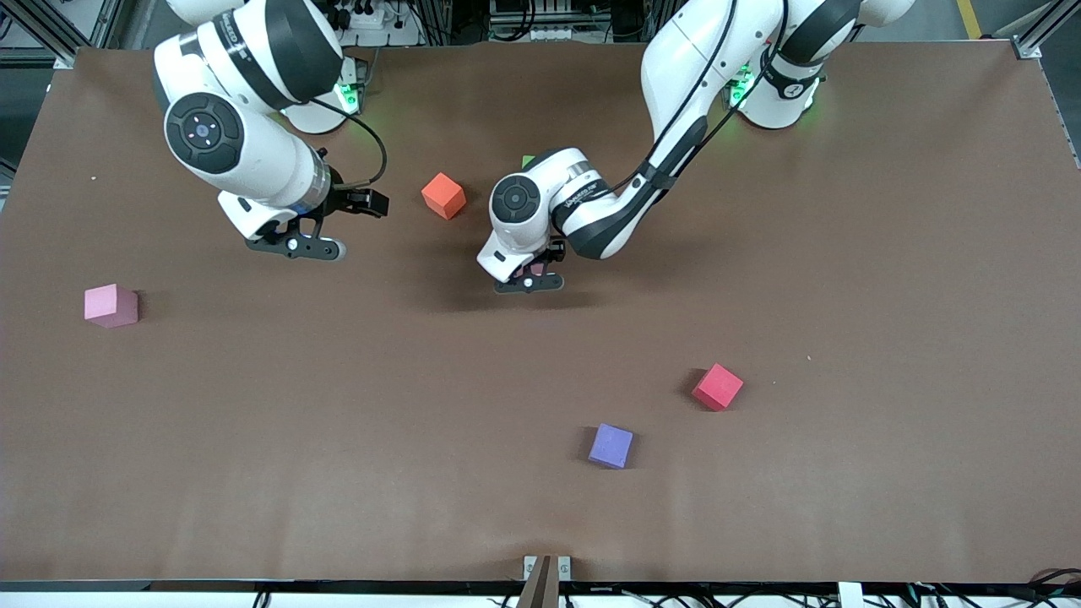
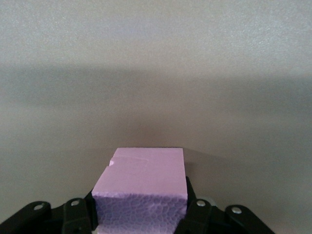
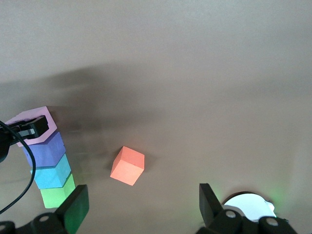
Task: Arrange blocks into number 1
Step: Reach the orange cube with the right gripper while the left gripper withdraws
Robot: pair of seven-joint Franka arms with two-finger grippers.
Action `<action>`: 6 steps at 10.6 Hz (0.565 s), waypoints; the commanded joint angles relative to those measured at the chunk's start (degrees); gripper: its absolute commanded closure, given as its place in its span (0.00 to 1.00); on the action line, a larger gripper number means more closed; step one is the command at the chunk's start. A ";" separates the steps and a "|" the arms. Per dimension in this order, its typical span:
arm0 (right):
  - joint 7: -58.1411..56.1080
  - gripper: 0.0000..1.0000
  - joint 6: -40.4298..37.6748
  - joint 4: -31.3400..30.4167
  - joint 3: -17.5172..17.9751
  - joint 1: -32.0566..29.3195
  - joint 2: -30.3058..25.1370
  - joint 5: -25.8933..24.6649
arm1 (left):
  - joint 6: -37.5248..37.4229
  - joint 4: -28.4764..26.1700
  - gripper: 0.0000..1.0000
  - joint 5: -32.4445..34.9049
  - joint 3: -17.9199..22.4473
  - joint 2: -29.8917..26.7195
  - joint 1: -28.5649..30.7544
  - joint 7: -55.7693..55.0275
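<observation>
L gripper [image 1: 528, 283] is clamped on the pink block [image 2: 144, 175], fingers on two opposite side faces. That's the sensible hold for a cube this plain.

Clock is read on the front view, 12 toward the bases. The block sits mid-table, at the 6 o'clock end of a row. From 12 down, that row is green block [image 3: 56, 195], light blue block [image 3: 51, 175], dark purple block [image 3: 46, 148], then pink.

The orange block [image 1: 443, 195] lies loose at approx 10 o'clock from the L gripper.

Handling, my read: pitted foam, so v. light, a bit squashy and grippy, not slick. One top corner looks chipped, so go easy on the squeeze.

R gripper [image 1: 296, 245] hangs wide open over bare table [image 1: 844, 295] at approx 8 o'clock from orange, waiting.

Hard to tell:
- The L arm covers most of the row in the front view, w/ only a sliver of green showing.
- Can't tell if pink touches purple, or is down on the table.
- Its lower edge is hidden by the fingers.
</observation>
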 commanded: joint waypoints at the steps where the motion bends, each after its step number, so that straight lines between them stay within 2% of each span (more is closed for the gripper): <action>1: -0.02 0.00 0.45 -1.25 0.60 -0.52 -1.44 -0.64 | 0.48 0.17 1.00 0.19 0.61 0.15 -0.85 -0.51; 4: 0.25 0.00 0.45 -1.33 0.60 -0.52 -1.44 -0.64 | 0.48 0.08 1.00 0.10 0.61 0.15 -1.12 -0.60; 5: 0.25 0.00 0.45 -1.33 0.60 -0.52 -1.44 -0.64 | 0.48 0.08 0.95 0.10 0.61 0.07 -1.03 -0.51; 6: 0.33 0.00 0.45 -1.33 0.60 -0.52 -1.44 -0.64 | 0.48 0.08 0.01 0.19 0.61 0.07 -0.94 -0.34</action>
